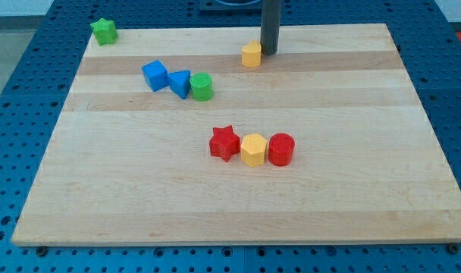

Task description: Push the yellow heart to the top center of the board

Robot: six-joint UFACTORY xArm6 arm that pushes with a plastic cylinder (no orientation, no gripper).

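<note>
Yellow heart (251, 54) at far centre of the desk (238, 205), orientation and long axis indiscernible, my tip (269, 52) touching its right side, no claw visible.

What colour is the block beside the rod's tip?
Yellow: the yellow heart sits just left of my tip, in the camera view.

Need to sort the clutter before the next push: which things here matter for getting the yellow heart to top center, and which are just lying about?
Part of the job:
yellow heart, near the view's top centre
my tip, right beside the heart on the view's right
board

Lying about:
green star
blue cube
blue triangle
green cylinder
red star
yellow hexagon
red cylinder
</note>
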